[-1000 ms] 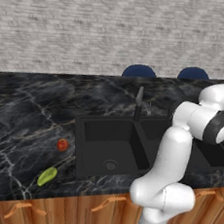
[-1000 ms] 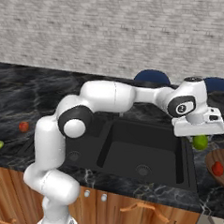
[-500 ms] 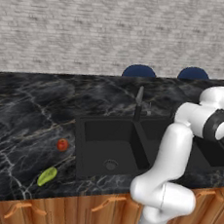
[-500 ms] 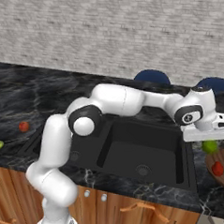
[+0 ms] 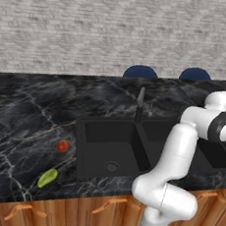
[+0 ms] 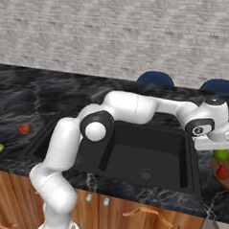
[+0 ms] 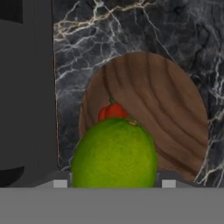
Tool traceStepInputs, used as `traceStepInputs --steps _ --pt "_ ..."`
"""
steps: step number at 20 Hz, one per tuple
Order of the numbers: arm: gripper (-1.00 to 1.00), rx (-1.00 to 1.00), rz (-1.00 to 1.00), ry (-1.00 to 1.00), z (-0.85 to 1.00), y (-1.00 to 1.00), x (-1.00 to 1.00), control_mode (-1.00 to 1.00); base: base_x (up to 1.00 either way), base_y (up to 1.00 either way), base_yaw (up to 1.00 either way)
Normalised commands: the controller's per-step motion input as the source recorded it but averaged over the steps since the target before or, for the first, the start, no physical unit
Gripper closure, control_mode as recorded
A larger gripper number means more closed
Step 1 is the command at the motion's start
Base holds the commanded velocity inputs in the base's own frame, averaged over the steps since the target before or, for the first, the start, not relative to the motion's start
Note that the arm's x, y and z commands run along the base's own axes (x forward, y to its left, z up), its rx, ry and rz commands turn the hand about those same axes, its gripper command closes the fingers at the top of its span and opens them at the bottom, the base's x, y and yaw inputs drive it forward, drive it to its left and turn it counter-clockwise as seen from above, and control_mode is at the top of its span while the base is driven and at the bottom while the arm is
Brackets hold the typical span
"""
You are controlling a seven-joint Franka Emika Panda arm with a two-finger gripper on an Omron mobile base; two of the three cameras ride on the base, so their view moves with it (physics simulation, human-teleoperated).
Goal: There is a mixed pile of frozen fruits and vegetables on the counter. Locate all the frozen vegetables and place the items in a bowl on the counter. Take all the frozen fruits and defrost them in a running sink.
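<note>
One green ball (image 7: 114, 153) clenched in gripper (image 7: 111, 183) | above wooden bowl (image 7: 175, 113) | red chunk (image 7: 112, 111) inside

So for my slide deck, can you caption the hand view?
Green ball held in the claw above the wooden bowl, where the red chunk already lies.

Grey brick wall (image 5: 94, 29) runs behind the worktop. Three blue chair backs (image 5: 140, 71) poke up past its far edge, two of them in the right base view. Wooden cabinet fronts (image 5: 74, 214) below, with curved wooden handles (image 6: 141, 211) and small round knobs (image 6: 88, 198).
</note>
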Motion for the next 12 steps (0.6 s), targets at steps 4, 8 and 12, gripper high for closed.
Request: traceStepInputs --steps 4,8,12 --pt "1.0 0.0 0.04 -0.04 -0.23 -0.26 0.04 -1.0 0.0 0.0 0.0" --pt "1.0 0.0 0.03 0.0 -0.27 -0.28 0.0 -1.0 0.0 0.0 0.0" --pt "1.0 0.0 0.02 0.0 -0.31 -0.15 -0.02 -1.0 0.0 0.0 0.0"
